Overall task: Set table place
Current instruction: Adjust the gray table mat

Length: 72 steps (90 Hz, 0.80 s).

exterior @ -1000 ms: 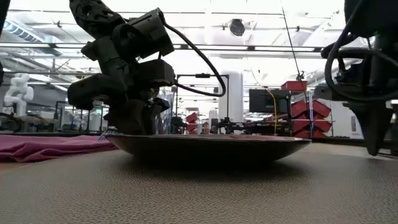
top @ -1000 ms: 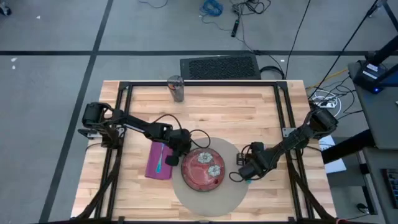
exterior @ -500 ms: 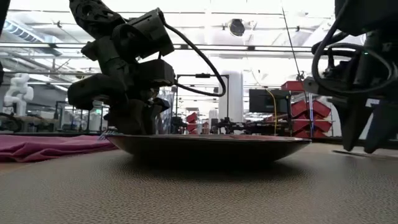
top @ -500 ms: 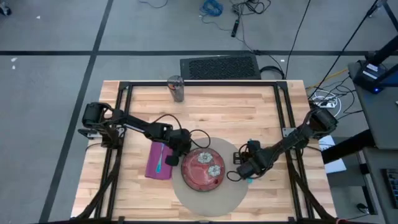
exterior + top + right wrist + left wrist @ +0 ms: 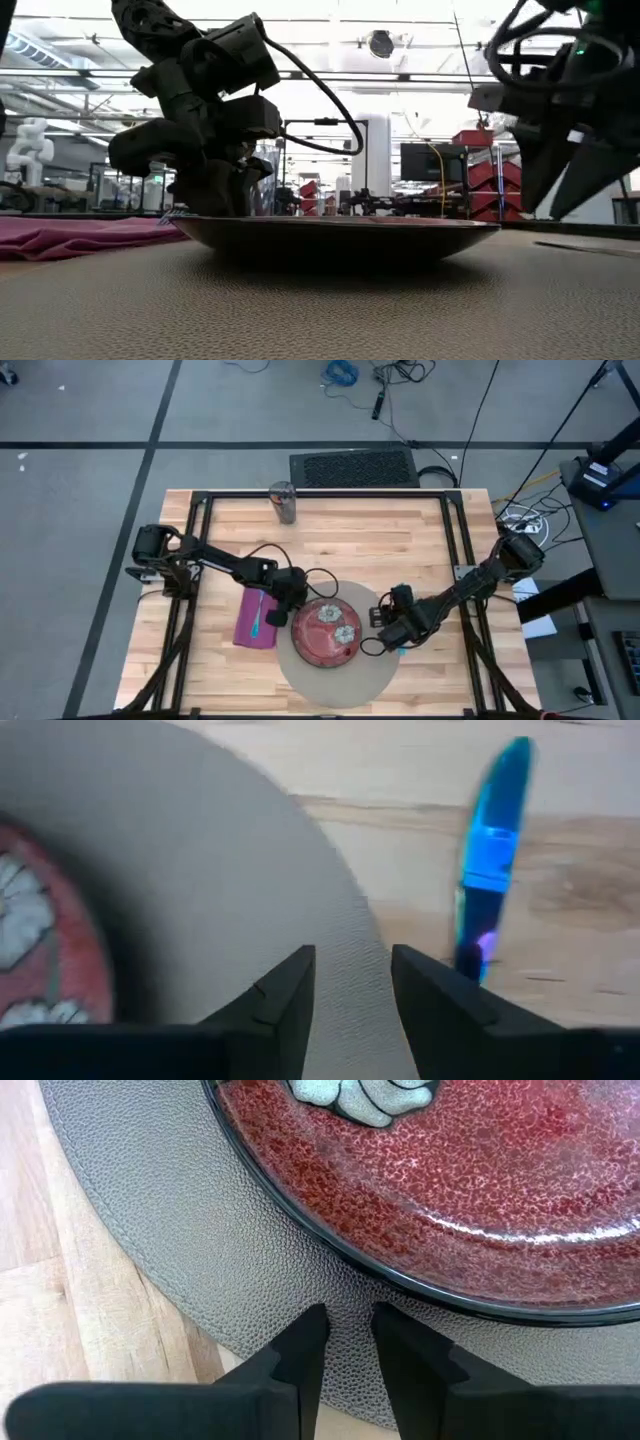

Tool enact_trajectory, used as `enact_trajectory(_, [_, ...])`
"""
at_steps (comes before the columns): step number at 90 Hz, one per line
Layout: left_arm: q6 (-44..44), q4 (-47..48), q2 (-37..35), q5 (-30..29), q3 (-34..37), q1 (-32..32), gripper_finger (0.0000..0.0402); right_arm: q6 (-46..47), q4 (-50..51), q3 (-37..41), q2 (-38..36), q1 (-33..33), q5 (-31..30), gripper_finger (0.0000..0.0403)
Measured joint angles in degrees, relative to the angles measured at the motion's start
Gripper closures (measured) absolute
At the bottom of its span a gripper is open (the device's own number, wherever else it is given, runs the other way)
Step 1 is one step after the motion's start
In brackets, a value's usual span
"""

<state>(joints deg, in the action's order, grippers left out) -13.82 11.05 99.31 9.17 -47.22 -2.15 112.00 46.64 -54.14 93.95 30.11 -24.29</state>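
Note:
A red plate (image 5: pixel 325 630) with pale flowers rests on a round beige mat (image 5: pixel 330 685) on the table (image 5: pixel 330 550). A purple napkin (image 5: pixel 255 618) lies flat left of the mat. My left gripper (image 5: pixel 347 1320) hovers low at the plate's far-left rim (image 5: pixel 330 1260), pointing down at the mat. Its fingers are a little apart with nothing between them. My right gripper (image 5: pixel 350 960) hangs open above the mat's right edge. A shiny blue utensil (image 5: pixel 492 850) lies on the wood just right of it, untouched.
A clear cup (image 5: pixel 284 502) stands at the far edge, left of centre. Black rails (image 5: pixel 330 497) frame the tabletop. In the low view the plate (image 5: pixel 330 235) fills the middle, with the napkin (image 5: pixel 70 238) at the left.
My right gripper has risen off the table and gone a little toward the plate. Its fingers stand apart now, where they looked together a second ago. The blue utensil stays lying on the wood. My left gripper has kept still.

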Motion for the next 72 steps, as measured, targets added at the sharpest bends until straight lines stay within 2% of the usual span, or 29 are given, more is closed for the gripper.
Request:
enact_trajectory(15, [0.0,0.0,0.0,0.0,0.0,0.0,0.0323,-10.8,-6.8,-1.7,0.0,0.3,-0.5,0.028])
enact_trajectory(26, [0.0,0.5,0.0,0.0,-0.1,0.0,0.0323,-16.2,-8.2,-3.0,0.0,1.8,-0.1,0.028])
enact_trajectory(51, [1.4,3.9,0.0,0.0,-0.2,0.0,0.0323,-19.9,-8.7,-3.0,1.8,7.3,6.5,0.028])
enact_trajectory(72, [3.0,5.4,-0.1,0.1,-0.2,0.3,0.0323,-26.4,-12.1,-3.1,8.1,7.9,14.8,0.028])
